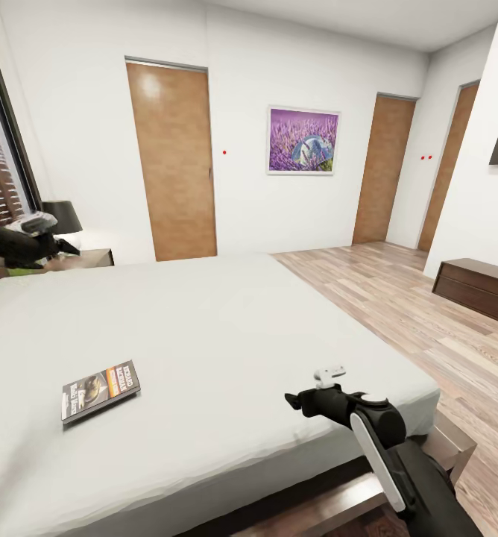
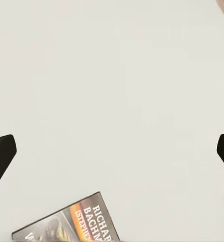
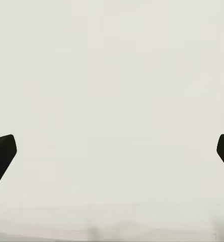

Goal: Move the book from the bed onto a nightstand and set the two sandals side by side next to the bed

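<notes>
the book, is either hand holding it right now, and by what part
Nothing is held. The book lies flat on the bed, untouched. Both hands are open: the left hand hangs above it, the right hand over bare mattress.

book (image 1: pixel 101 391) flat on bed (image 1: pixel 227 328), nightstand (image 1: pixel 92 258) perhaps beyond

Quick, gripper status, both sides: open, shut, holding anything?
Left gripper: open, empty, above the off-white bed near the dark paperback book.
Right gripper: open, empty, over the bed.

A home bedroom is showing here: a wide bed (image 1: pixel 204 335), a nightstand (image 1: pixel 92 258) with lamp (image 1: pixel 61 216), wooden doors (image 1: pixel 173 160), a framed picture (image 1: pixel 303 140).
</notes>
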`<state>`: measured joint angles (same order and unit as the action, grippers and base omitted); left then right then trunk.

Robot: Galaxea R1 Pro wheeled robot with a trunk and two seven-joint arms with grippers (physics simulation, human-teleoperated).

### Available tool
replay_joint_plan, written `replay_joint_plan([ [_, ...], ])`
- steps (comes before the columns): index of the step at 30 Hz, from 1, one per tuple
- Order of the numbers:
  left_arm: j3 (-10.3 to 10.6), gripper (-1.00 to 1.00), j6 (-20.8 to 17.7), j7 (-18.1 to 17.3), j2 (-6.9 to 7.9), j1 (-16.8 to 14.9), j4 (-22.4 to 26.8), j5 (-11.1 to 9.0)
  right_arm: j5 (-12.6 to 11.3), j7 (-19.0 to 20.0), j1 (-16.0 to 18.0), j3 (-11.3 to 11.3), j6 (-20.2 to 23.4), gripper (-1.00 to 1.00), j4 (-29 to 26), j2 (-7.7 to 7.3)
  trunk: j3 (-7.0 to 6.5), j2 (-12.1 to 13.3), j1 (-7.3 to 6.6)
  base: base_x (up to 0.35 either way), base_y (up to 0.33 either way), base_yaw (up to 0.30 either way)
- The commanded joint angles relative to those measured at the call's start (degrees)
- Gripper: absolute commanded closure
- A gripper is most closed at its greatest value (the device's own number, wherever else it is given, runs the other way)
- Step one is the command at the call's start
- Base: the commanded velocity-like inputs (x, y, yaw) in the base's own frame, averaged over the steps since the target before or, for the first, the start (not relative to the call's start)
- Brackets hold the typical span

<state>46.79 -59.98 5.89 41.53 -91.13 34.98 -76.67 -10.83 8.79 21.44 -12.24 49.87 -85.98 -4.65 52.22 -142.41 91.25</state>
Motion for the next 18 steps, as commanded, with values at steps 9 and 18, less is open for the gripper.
replay_joint_plan([
  [9, 0.5, -1.0, 0.0, 1.0, -6.09, -1.2, -6.8, -0.4, -0.2, 0.1, -3.0, 0.2, 0.3, -1.0, -4.1, 0.06, 0.07, 0.0, -0.02, 0.0, 0.0, 0.0],
  [18, 2.8, -1.0, 0.0, 1.0, -7.99, -1.5, -8.2, -0.5, -0.2, 0.2, -3.6, 0.3, 0.3, -1.0, -4.8, 0.27, 0.07, 0.0, -0.02, 0.0, 0.0, 0.0],
])
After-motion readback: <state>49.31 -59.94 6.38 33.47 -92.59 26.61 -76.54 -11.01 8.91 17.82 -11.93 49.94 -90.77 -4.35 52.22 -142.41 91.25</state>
